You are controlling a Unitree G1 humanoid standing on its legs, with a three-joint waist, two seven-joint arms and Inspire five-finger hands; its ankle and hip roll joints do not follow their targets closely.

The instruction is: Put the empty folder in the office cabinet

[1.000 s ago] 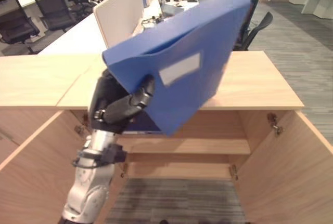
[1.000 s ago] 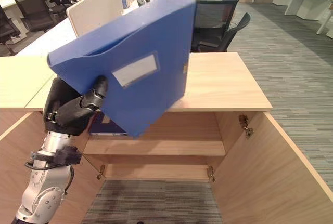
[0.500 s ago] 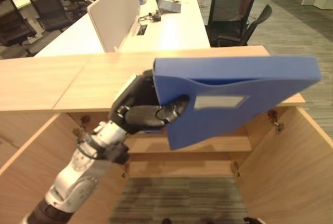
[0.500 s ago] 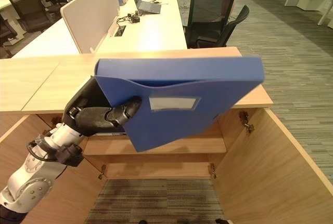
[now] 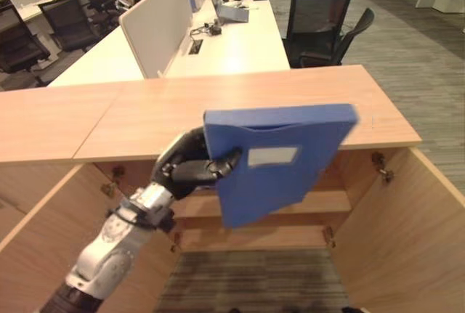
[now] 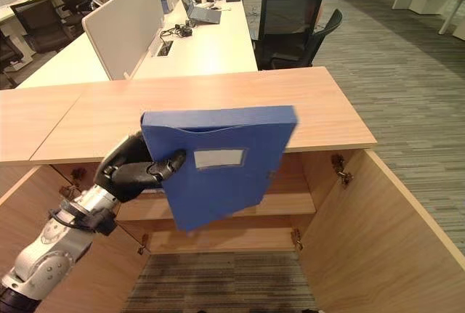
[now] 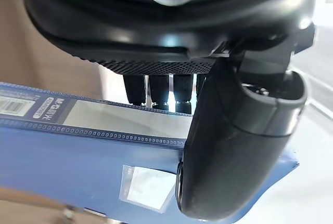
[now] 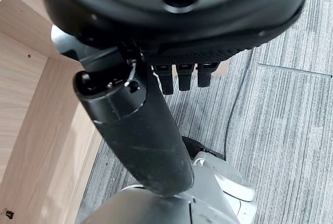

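Folder (image 5: pixel 272 160), blue, held in mid-air at centre frame in the eye views, in front of the open office cabinet (image 5: pixel 378 218), overlapping the front edge of the cabinet top (image 5: pixel 218 113) and hanging down across the opening. Tilted, upper edge roughly level, lower corner pointing down toward the inner shelf (image 6: pixel 287 202). Pale label (image 5: pixel 272 156) facing the camera, near the upper middle of the blue face.

Left hand (image 5: pixel 190 168), just left of centre, clamped on the folder's left end: thumb (image 7: pixel 234 146) pressed across the front face beside the label, fingers (image 7: pixel 158 89) curled behind the folder, seen past its edge in the left wrist view. Silver-grey forearm rising from lower left.

Right hand (image 8: pixel 140 130) seen in its own wrist view, thumb extended, fingers loosely straight, touching nothing, above grey carpet (image 8: pixel 291 120) beside a wooden cabinet panel (image 8: pixel 31 109).

Cabinet doors swung open at both lower sides. White desks (image 5: pixel 232 37) and black chairs (image 5: pixel 320 26) across the upper frame.
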